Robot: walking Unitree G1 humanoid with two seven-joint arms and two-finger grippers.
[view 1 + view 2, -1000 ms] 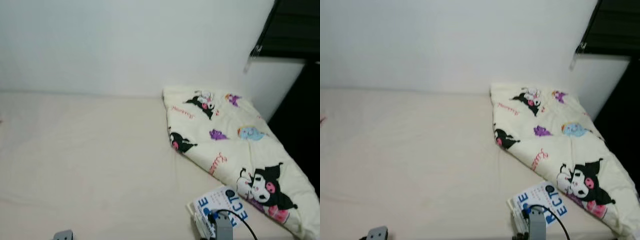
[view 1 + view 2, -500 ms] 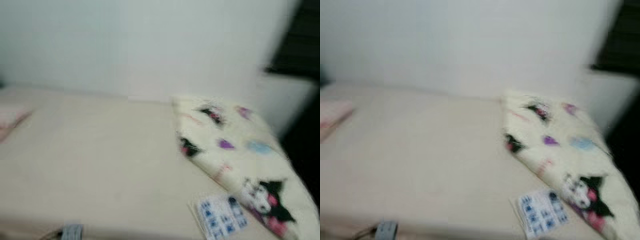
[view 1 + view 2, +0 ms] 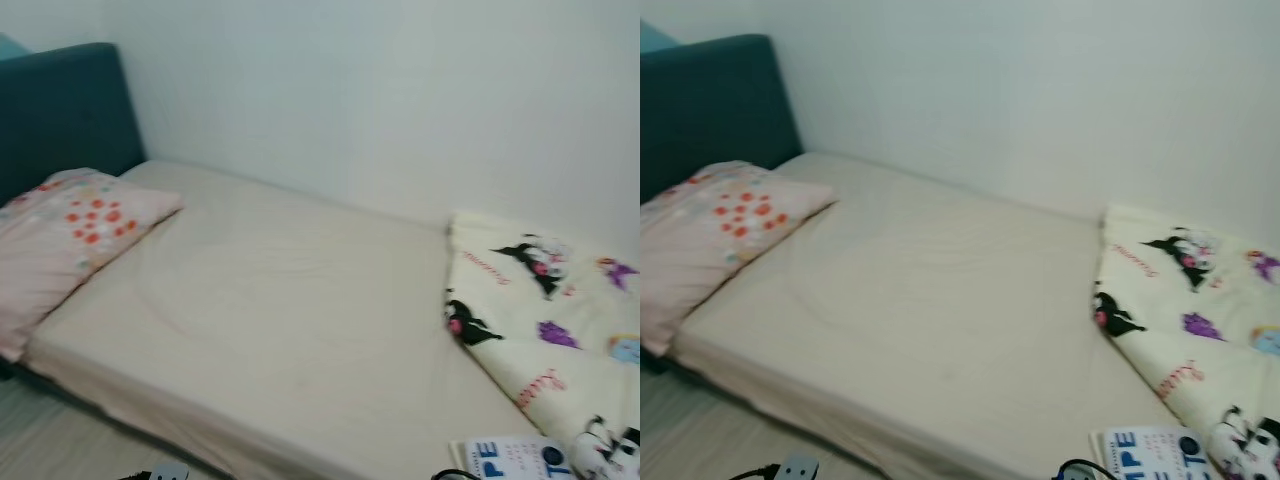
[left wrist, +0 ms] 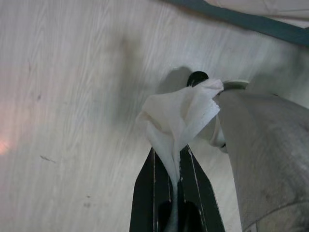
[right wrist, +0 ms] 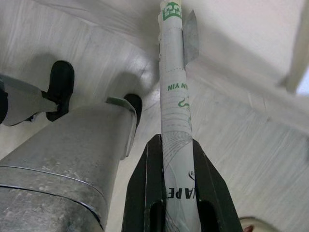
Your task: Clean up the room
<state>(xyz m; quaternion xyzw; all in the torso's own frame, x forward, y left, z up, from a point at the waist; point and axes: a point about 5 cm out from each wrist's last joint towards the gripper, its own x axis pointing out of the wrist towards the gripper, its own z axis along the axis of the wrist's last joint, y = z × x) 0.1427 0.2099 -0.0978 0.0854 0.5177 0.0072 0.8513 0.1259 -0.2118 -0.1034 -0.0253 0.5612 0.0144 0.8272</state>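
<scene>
Since the frame one second ago, my head camera has swung toward my left: the pink floral pillow and dark teal headboard now occupy the 9 to 10 o'clock sector, while the cartoon-print blanket has shifted to 3 o'clock and the blue-lettered booklet sits at 5 o'clock on the mattress. This is a view change, not a displacement of the objects.

My left gripper is closed on a crumpled white tissue, pinched between both fingers and held above the pale wood floor, beside my own leg. My right gripper is clamped around a rolled white paper with green print, which projects well past the fingertips, also above the floor.

Both items are litter in hand, so the step appears to be carrying them to a disposal point, which I cannot yet locate. Procedure, as I judge it:

1. Maintain firm closure on both items while turning; the tissue is light and only thinly pinched.
2. Keep the long paper roll clear of my legs and the bed edge.
3. Continue scanning before walking.
</scene>
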